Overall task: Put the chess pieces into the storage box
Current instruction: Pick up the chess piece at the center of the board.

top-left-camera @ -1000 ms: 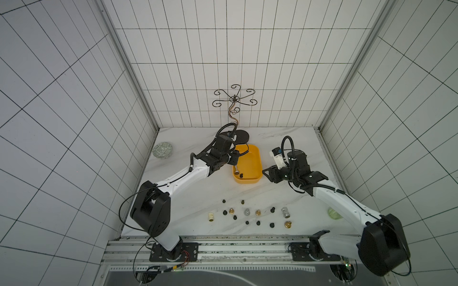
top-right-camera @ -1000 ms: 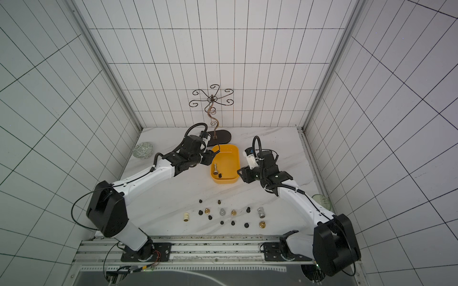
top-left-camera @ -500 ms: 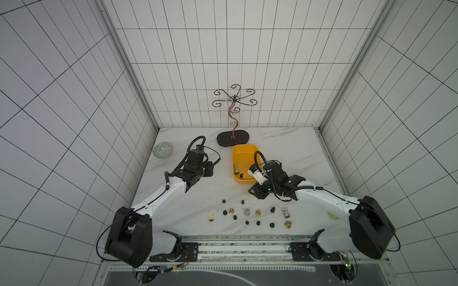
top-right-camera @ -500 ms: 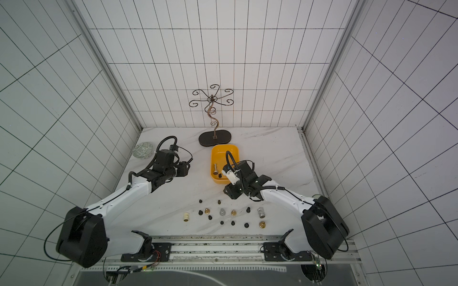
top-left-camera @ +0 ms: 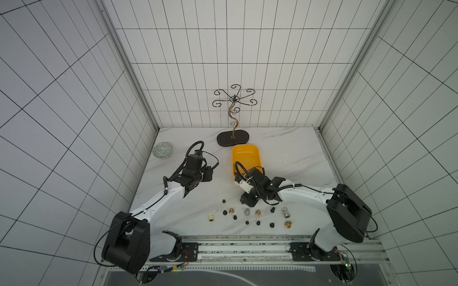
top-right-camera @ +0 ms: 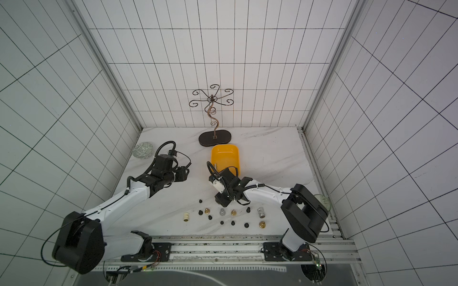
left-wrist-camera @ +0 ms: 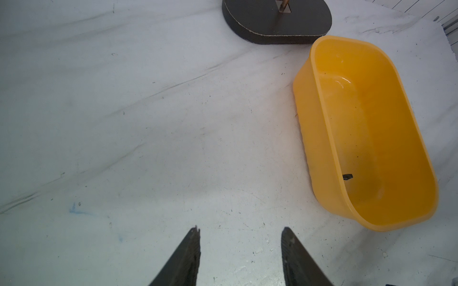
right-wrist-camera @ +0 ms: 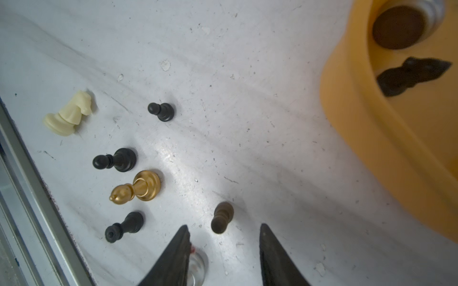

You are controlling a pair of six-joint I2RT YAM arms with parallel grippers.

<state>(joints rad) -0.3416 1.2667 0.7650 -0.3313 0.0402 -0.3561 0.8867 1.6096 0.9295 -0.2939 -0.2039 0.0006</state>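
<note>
A white marbled desk [top-left-camera: 285, 153] carries small turned chess pieces [top-left-camera: 258, 212], black, brass, silver, cream, scattered near its front edge; two lie in the shallow yellow-orange plastic storage box [top-left-camera: 246, 158]. The right claw [right-wrist-camera: 224, 237] stands open, empty, just short of a dull brass pawn [right-wrist-camera: 221, 218]; the left claw [left-wrist-camera: 240, 232] is open too. Pieces look light, hard, slick: pinch the waist.

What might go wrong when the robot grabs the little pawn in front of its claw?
The right gripper is open, with the pawn just ahead of its fingertips; small and round, it might tip or slip out as the jaws close. A silver piece sits right by one finger and may get knocked. The storage box is close by, so lifting could bump it.
</note>
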